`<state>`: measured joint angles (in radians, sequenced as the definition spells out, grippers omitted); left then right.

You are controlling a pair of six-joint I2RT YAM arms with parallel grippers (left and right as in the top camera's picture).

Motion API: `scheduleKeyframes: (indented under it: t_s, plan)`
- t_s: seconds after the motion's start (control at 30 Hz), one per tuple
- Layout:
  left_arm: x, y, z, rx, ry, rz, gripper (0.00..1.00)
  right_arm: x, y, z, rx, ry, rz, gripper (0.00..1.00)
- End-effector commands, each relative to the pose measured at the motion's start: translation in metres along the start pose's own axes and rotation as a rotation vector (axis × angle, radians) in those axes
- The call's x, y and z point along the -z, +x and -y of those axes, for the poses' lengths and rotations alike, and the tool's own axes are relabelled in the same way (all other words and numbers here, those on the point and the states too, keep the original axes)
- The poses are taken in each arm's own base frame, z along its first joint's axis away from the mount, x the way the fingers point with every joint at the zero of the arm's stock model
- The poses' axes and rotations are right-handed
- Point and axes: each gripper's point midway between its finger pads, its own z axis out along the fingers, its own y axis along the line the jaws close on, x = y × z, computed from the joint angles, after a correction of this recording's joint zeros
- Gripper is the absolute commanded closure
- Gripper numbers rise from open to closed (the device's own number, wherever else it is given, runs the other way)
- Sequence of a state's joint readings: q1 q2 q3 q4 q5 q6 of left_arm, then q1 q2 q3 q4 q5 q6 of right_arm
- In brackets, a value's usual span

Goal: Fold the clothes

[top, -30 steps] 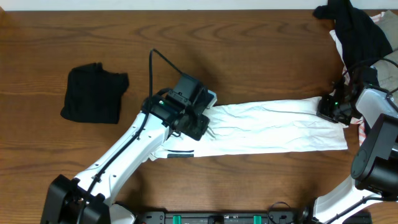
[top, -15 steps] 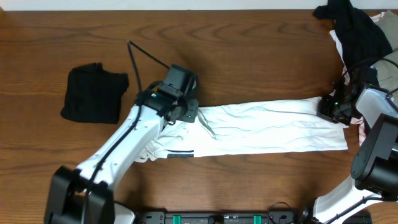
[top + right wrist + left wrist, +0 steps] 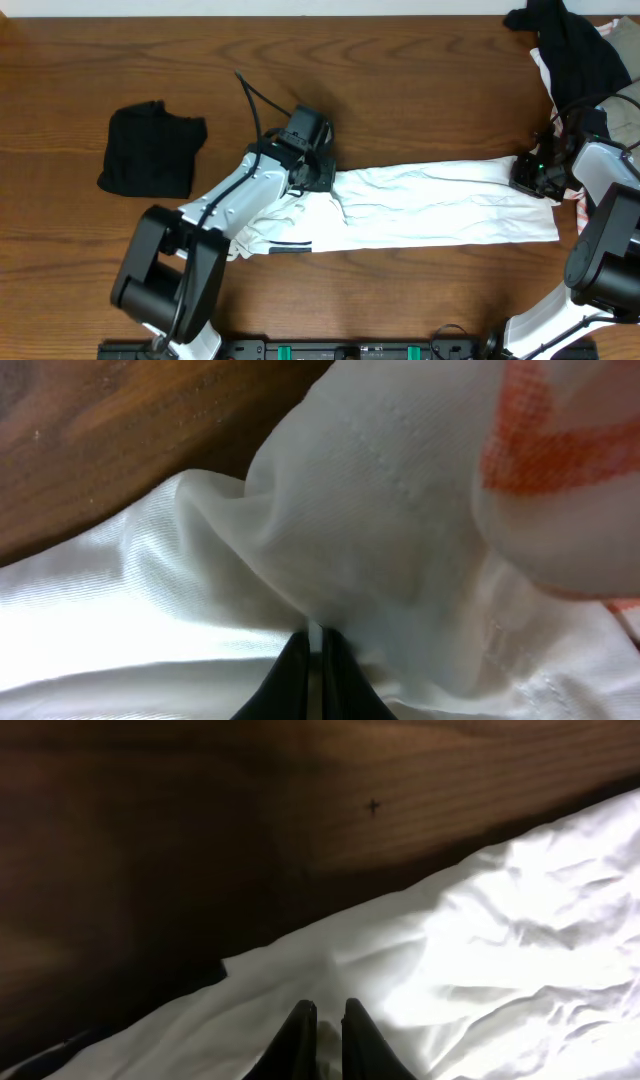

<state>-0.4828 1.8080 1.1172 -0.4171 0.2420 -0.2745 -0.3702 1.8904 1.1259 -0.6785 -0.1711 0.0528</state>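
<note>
The white shirt (image 3: 440, 205) lies wrinkled in a long band across the table, with a small black stripe mark (image 3: 290, 247) near its left hem. My left gripper (image 3: 322, 180) presses on the band's upper left edge. In the left wrist view its jaws (image 3: 328, 1017) are shut, with a pinch of white cloth (image 3: 480, 950) between the tips. My right gripper (image 3: 527, 176) sits at the band's right end. Its jaws (image 3: 318, 645) are shut on a thin white fold (image 3: 150, 610). A red-striped garment (image 3: 560, 440) drapes right above them.
A folded black garment (image 3: 150, 150) lies at the left of the table. A heap of clothes, black on top (image 3: 572, 50), fills the back right corner, with red-striped cloth (image 3: 585, 200) beside my right arm. Bare wood (image 3: 400, 90) stretches behind the shirt.
The left gripper's jaws have come together on the shirt's upper left edge, and the arm has swung a little about that spot. The right gripper has not moved.
</note>
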Motion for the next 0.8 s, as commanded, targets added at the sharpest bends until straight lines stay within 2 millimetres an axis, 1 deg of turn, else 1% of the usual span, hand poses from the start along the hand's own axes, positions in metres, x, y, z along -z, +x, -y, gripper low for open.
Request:
scheduleKeyframes:
  t_s: [0.0, 0.1, 0.33, 0.4, 0.47, 0.57, 0.7, 0.77]
  plan:
    - [-0.01, 0.008, 0.003, 0.048, 0.024, -0.043, 0.89, -0.01, 0.015, 0.016, -0.031, 0.063, -0.053, 0.93]
    - [-0.011, 0.005, 0.003, 0.06, 0.025, -0.033, 0.88, -0.01, 0.015, 0.016, -0.031, 0.063, -0.054, 0.93]
    - [-0.014, -0.026, 0.013, 0.038, 0.071, 0.09, 0.88, -0.01, 0.015, 0.016, -0.031, 0.062, -0.054, 0.93]
    - [-0.017, -0.032, 0.012, 0.041, 0.065, 0.114, 0.88, -0.01, 0.015, 0.016, -0.031, 0.063, -0.055, 0.93]
    - [-0.016, -0.035, 0.01, 0.05, 0.059, 0.126, 0.88, -0.01, 0.016, 0.016, -0.031, 0.063, -0.057, 0.92]
    - [0.011, -0.041, 0.015, 0.059, 0.088, 0.141, 0.94, -0.01, 0.016, 0.016, -0.031, 0.063, -0.058, 0.92]
    - [0.073, -0.038, 0.011, 0.079, 0.068, 0.18, 0.94, -0.01, 0.016, 0.016, -0.031, 0.063, -0.057, 0.91]
    - [0.102, -0.033, -0.002, 0.096, 0.003, 0.213, 0.94, -0.009, 0.015, 0.016, -0.032, 0.063, -0.056, 0.91]
